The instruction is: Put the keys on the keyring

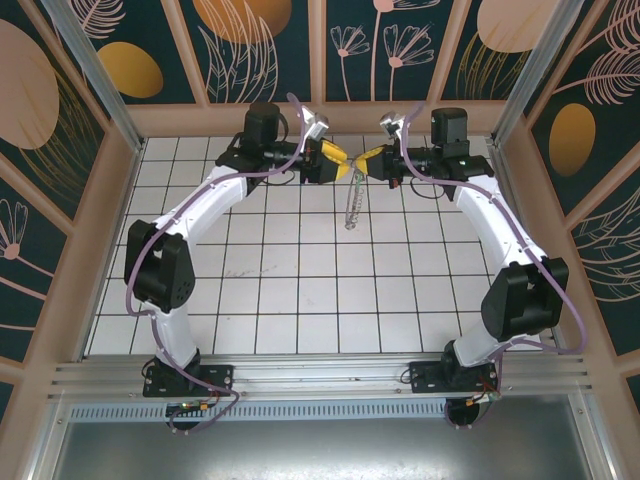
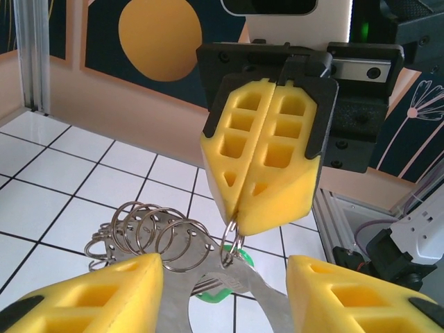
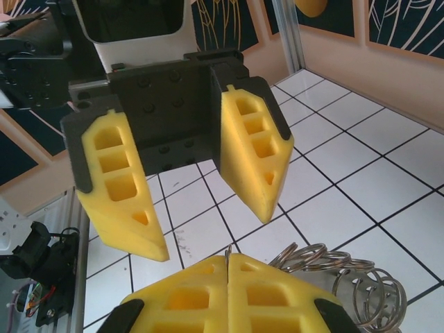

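The keyring (image 2: 149, 295) is a flat grey metal hoop fringed with small silvery rings (image 2: 156, 236), and it hangs in the air between the two arms. From above it shows as a dangling silvery string (image 1: 350, 208). My right gripper (image 2: 236, 218) (image 3: 227, 260) (image 1: 368, 158) is shut on one small ring at the hoop's edge. The green head of the key (image 2: 244, 262) shows just behind that ring and the hoop, with its blade hidden. My left gripper (image 2: 223, 262) (image 3: 215, 234) (image 1: 330, 160) faces it with jaws apart, one finger on either side of the hoop and gripping nothing.
White tiled floor (image 1: 300, 290) lies below and in front of the arms. Patterned walls with a wooden ledge (image 1: 320, 118) stand close behind both grippers. An aluminium rail (image 2: 340, 229) runs along the side. Both arm bases sit at the near edge.
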`<state>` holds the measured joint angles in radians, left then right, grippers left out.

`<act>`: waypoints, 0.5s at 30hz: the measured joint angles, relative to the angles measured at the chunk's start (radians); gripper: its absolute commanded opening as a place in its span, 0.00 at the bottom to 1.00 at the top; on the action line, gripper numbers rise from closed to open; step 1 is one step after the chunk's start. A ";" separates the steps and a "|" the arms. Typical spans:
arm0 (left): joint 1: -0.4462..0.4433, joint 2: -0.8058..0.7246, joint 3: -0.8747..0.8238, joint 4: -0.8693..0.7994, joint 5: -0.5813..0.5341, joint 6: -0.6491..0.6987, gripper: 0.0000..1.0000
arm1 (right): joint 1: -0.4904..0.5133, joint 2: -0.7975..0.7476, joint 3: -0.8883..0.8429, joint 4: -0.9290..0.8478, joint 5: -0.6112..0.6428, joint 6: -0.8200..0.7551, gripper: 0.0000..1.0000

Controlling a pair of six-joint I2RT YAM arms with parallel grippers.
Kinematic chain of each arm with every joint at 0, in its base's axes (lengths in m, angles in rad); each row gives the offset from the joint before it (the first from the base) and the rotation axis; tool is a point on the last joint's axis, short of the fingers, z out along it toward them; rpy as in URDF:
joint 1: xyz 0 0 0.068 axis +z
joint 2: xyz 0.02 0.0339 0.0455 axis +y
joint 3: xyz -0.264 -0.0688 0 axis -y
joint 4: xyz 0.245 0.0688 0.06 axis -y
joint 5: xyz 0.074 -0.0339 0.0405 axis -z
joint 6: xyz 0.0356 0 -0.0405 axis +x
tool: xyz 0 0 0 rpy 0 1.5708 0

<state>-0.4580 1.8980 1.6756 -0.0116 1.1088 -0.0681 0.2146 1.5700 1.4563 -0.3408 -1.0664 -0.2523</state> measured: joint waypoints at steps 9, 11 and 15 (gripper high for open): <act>0.000 0.031 0.042 0.000 0.034 -0.005 0.44 | 0.000 0.000 0.000 0.002 -0.024 0.002 0.00; 0.000 0.031 0.049 0.000 0.043 -0.011 0.42 | 0.000 0.000 0.000 0.002 -0.028 0.004 0.00; 0.000 0.032 0.060 0.002 0.062 -0.021 0.41 | 0.000 0.000 0.000 0.002 -0.034 0.005 0.00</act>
<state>-0.4580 1.9305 1.7355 -0.0101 1.1709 -0.0891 0.2150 1.5700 1.4563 -0.3386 -1.1004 -0.2478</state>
